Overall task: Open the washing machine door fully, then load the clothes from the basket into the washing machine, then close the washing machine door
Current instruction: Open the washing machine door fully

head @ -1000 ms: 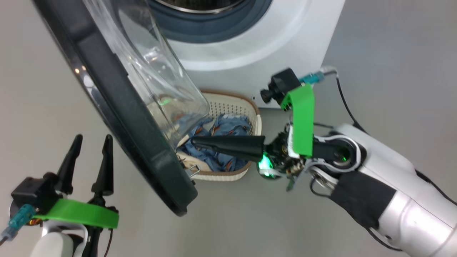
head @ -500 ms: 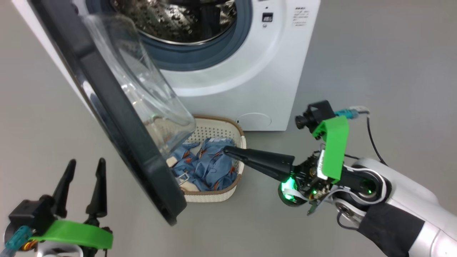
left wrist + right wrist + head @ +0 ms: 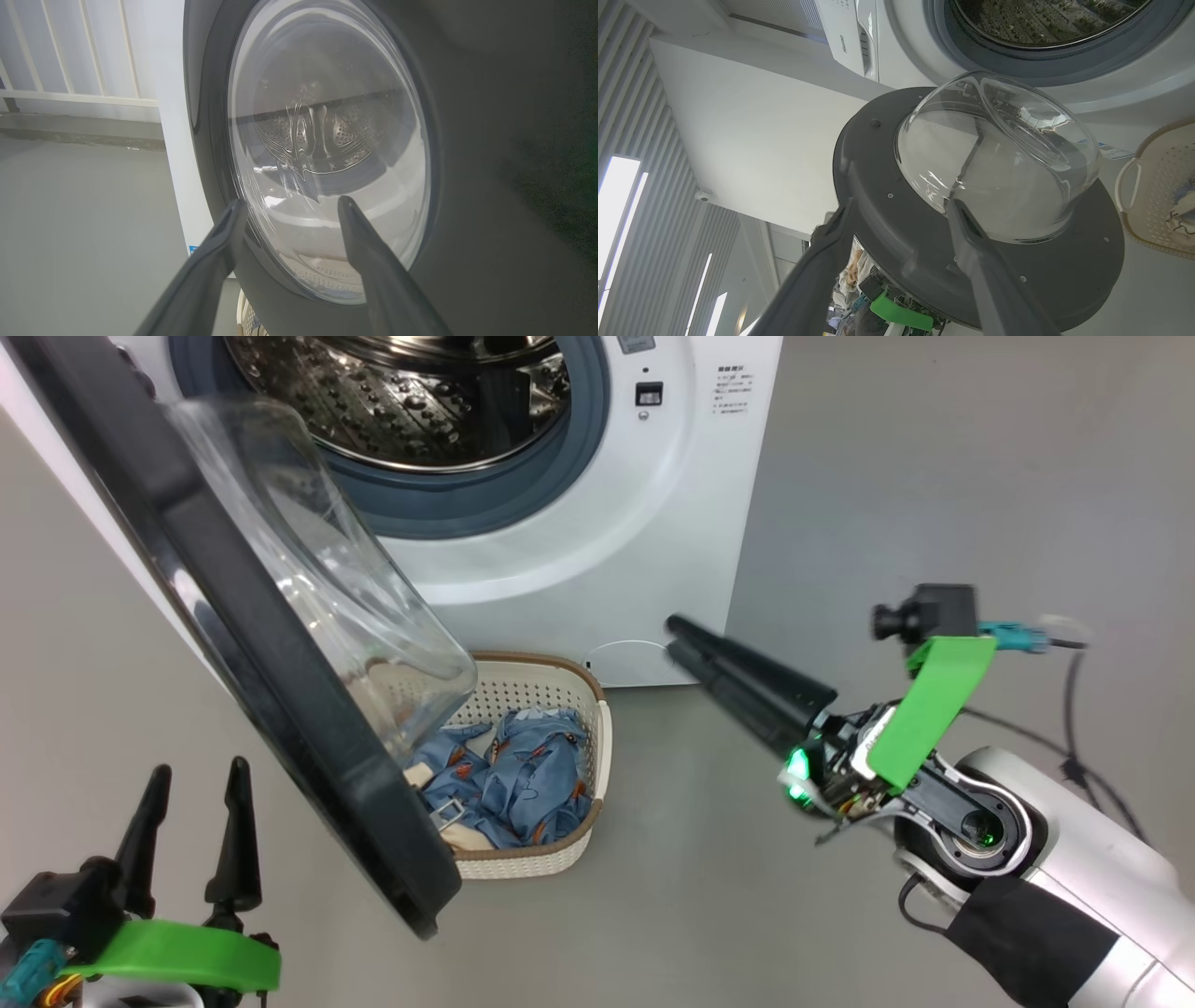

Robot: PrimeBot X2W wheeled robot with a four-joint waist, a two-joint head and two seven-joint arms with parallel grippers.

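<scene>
The right pincer (image 3: 674,637) has moved clear of the basket (image 3: 532,866). Its fingers, clenched before, are now released and hold nothing, pointing up-left at the washer's (image 3: 607,541) lower front. The clothes (image 3: 532,775) lie in the basket on the floor (image 3: 709,896), seemingly undisturbed, though the door (image 3: 261,663) hides part. The door stands open, edge-on, its long axis running from upper left to lower right and its glass bulging toward the drum (image 3: 411,401). The left pincer (image 3: 199,767) is released, fingers up.

One washer (image 3: 579,551), with one door (image 3: 243,653) and one drum (image 3: 401,401). One basket (image 3: 532,691). One heap of clothes (image 3: 523,784); how many pieces, I cannot tell. Two tools, the left tool (image 3: 198,767) and the right tool (image 3: 674,637), two fingers each.
</scene>
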